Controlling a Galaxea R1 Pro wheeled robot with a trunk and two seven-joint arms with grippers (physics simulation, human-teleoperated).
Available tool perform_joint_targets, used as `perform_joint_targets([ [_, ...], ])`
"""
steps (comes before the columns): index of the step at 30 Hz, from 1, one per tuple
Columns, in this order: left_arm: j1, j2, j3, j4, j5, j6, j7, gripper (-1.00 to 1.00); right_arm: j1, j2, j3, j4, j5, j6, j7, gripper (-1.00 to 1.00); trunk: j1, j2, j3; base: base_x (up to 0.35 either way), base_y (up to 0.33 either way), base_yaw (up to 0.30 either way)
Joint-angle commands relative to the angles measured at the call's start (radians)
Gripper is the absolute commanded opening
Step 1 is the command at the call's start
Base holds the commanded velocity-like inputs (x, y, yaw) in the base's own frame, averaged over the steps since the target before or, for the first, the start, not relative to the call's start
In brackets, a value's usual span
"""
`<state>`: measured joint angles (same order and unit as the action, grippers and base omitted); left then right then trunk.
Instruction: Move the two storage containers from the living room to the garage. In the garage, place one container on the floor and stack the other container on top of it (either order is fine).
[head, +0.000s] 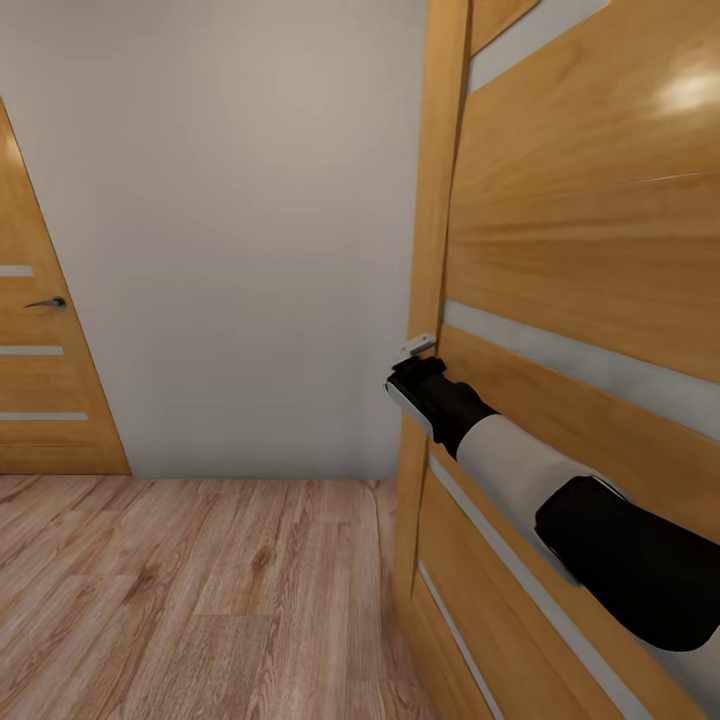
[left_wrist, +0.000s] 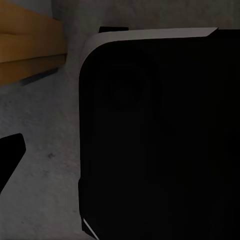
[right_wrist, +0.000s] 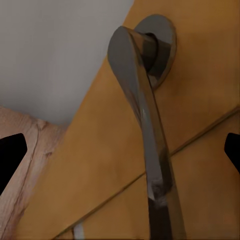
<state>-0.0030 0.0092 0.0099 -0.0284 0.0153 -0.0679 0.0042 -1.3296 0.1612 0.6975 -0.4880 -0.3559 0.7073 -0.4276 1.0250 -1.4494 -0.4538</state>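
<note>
The two storage containers are out of view. A tall wooden door (head: 600, 250) with pale stripes stands ajar on my right. My right arm (head: 520, 470) reaches across its face, its wrist by the free edge. In the right wrist view my right gripper (right_wrist: 121, 152) is open, one black fingertip (right_wrist: 10, 155) on each side of the door's dark metal lever handle (right_wrist: 145, 125), not touching it. My left gripper (left_wrist: 120, 155) shows one fingertip (left_wrist: 10, 155) spread wide beside a black, rounded robot part (left_wrist: 160, 140).
A plain pale wall (head: 240, 230) closes the space ahead. A second wooden door (head: 40, 380) with a lever handle (head: 47, 302) stands shut at the left. Light wood plank flooring (head: 200, 600) lies below. The left wrist view has a grey mottled surface (left_wrist: 50, 150).
</note>
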Motion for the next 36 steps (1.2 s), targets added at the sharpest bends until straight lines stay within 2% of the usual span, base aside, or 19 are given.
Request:
perform_joint_targets([
  [1, 0.0, 0.0, 0.001, 0.0, 0.002, -0.003, 0.0, 1.0, -0.001, -0.005, 0.007, 0.0, 0.006, 0.01, -0.011, 1.0, 0.0, -0.001, -0.001, 0.0, 0.0, 0.0],
  [13, 0.0, 0.0, 0.001, -0.001, 0.002, -0.003, 0.0, 1.0, -0.002, -0.075, 0.007, 0.0, 0.004, 0.011, -0.011, 1.0, 0.0, -0.001, -0.001, 0.0, 0.0, 0.0],
  [17, 0.0, 0.0, 0.001, 0.0, 0.002, -0.003, 0.0, 1.0, -0.002, -0.113, 0.006, 0.0, 0.003, 0.009, -0.01, 1.0, 0.0, -0.001, -0.001, 0.0, 0.0, 0.0],
  [22, 0.0, 0.001, 0.001, -0.001, 0.002, -0.003, 0.0, 1.0, -0.002, -0.143, -0.008, 0.0, 0.002, 0.008, -0.01, 1.0, 0.0, -0.001, -0.001, 0.0, 0.0, 0.0],
  [27, 0.0, 0.001, 0.001, 0.0, 0.002, -0.003, 0.0, 1.0, -0.001, -0.156, -0.041, 0.0, 0.003, 0.013, -0.01, 1.0, 0.0, -0.001, -0.001, 0.0, 0.0, 0.0],
  [36, 0.0, 0.002, 0.001, 0.0, 0.002, -0.003, 0.0, 1.0, -0.001, -0.171, -0.048, 0.001, 0.002, 0.014, -0.01, 1.0, 0.0, -0.001, -0.001, 0.0, 0.0, 0.0],
])
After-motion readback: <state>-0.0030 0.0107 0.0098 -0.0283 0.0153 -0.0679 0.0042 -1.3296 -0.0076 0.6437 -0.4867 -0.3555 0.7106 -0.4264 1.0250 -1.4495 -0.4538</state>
